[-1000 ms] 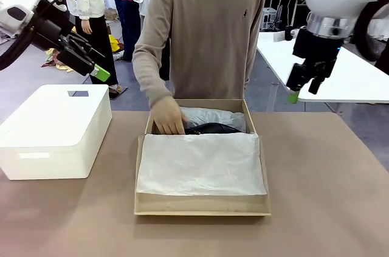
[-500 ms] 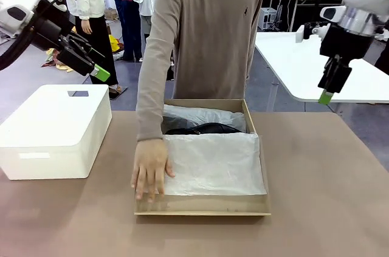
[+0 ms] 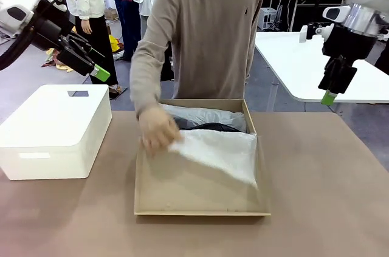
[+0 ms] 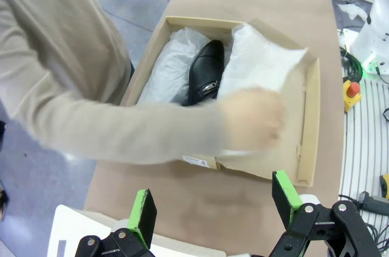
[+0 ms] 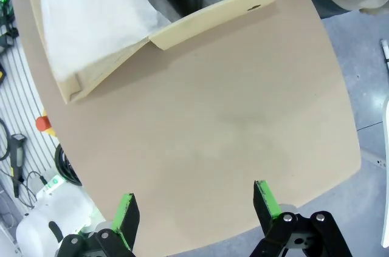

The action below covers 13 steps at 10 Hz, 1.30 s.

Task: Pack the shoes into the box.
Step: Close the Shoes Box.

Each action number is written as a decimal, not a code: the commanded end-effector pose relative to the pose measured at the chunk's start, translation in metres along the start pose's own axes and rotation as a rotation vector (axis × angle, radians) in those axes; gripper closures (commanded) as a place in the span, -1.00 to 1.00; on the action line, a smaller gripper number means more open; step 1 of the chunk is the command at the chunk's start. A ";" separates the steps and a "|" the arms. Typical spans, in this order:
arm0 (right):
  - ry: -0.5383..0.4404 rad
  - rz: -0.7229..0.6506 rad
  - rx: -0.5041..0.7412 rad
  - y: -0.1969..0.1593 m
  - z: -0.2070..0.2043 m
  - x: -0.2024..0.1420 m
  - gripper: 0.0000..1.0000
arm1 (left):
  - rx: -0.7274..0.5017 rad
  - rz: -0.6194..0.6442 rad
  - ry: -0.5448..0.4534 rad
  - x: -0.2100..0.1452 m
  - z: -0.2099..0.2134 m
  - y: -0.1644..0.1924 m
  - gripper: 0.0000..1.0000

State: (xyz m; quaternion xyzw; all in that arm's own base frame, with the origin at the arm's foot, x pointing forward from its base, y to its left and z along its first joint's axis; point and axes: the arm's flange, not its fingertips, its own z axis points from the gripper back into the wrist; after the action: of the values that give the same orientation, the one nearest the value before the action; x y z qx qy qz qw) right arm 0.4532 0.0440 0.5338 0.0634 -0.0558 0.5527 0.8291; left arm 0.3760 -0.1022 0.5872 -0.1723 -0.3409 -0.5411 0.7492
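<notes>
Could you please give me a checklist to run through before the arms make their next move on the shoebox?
1. Both shoes inside the box: cannot tell; one black shoe shows.
2. Person's hand away from the box: not ok; it holds the tissue paper above the lid.
3. Tissue paper folded over the shoes: not ok; the shoe is uncovered.
4. Lid shut: not ok; it lies open and flat.
5. Left gripper open and empty: ok.
6. Right gripper open and empty: ok.
</notes>
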 end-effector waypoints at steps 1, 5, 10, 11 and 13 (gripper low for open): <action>0.001 -0.002 -0.020 -0.001 0.001 0.001 -1.00 | -0.010 -0.012 -0.016 -0.001 0.001 0.001 -1.00; -0.120 0.268 0.048 0.008 -0.016 0.005 -1.00 | -0.010 -0.012 -0.016 -0.001 0.001 0.001 -1.00; -0.396 0.540 0.147 0.006 -0.013 -0.005 0.00 | -0.010 -0.012 -0.016 -0.001 0.001 0.001 -1.00; -0.411 0.557 0.160 0.006 -0.012 -0.007 0.37 | -0.010 -0.012 -0.016 -0.001 0.001 0.001 -1.00; -0.423 0.601 0.185 0.005 -0.013 -0.011 1.00 | -0.010 -0.012 -0.016 -0.001 0.001 0.001 -1.00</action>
State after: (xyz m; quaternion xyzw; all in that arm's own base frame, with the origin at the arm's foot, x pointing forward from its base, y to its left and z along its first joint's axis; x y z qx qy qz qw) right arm 0.4392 0.0432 0.5170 0.2205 -0.1845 0.7395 0.6086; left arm 0.3760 -0.1022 0.5872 -0.1723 -0.3409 -0.5411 0.7492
